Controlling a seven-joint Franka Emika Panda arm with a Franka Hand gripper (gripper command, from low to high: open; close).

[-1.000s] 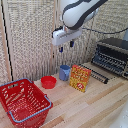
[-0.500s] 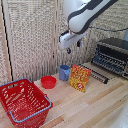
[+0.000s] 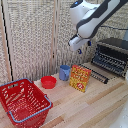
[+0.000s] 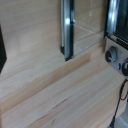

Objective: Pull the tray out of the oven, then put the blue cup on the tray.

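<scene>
Looks like the gripper [image 3: 78, 50], can't tell if spread, is hovering up and to the right of the cup [image 3: 65, 72], so it's heading for the tray [image 3: 111, 62] in the oven [image 3: 113, 49] next.

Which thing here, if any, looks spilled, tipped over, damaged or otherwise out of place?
Nothing stands out. The blue cup, red bowl and yellow-red box stand upright on the wooden table, the red basket sits flat, and the oven door hangs open with nothing spilled.

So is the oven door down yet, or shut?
Open. The oven has its door dropped flat toward the counter in the exterior view, leaving the rack bars inside exposed.
</scene>
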